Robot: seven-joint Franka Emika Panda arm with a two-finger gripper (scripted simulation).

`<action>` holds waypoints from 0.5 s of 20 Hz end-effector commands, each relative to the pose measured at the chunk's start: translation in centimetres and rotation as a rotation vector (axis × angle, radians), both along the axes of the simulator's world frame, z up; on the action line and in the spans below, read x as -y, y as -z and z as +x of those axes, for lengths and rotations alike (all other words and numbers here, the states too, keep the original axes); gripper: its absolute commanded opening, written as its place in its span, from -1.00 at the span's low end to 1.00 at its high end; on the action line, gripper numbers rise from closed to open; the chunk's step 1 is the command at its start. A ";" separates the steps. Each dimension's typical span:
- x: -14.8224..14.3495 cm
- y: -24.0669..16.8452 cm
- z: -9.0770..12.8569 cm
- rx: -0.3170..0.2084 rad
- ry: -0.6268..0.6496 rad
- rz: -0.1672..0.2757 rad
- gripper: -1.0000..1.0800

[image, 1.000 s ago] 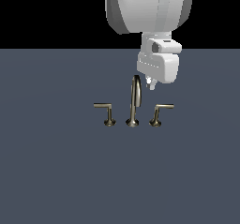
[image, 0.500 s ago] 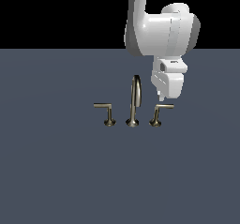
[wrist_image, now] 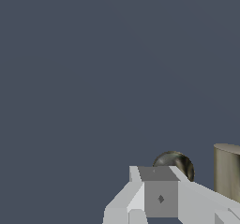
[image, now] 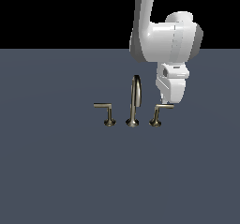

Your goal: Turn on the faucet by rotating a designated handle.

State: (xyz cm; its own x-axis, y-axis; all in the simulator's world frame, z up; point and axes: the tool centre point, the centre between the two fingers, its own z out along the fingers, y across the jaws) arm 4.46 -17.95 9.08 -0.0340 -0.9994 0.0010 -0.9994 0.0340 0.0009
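Faucet (image: 134, 107) stands mid-floor on grey surface (image: 56, 171) | handle (image: 158, 112) on exterior view's right of arched spout (image: 135, 99), lever arm pointing right | gripper (image: 165, 103) hangs just at that lever's outer end (contact unclear) | jaws: cannot tell open or closed | wrist view: finger (wrist_image: 157, 190) close above rounded brass part (wrist_image: 174, 164)

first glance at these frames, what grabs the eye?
The big white arm dominates, reaching down from the top of the exterior view against a black backdrop, its gripper right at the arm of the handle on that view's right. On the plain grey floor the small brass faucet stands out: tall arched spout in the middle, a lever on either side. Whether the gripper touches the handle cannot be told.
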 end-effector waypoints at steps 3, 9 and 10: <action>0.2 0.0 -0.3 0.000 0.001 0.000 -1.00; 1.1 0.0 -2.3 0.000 0.001 0.000 -1.00; 1.3 0.0 -2.7 0.001 0.001 0.001 -1.00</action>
State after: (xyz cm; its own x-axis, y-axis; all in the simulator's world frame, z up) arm 2.41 -18.93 9.08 -0.0338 -0.9994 0.0003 -0.9994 0.0338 -0.0007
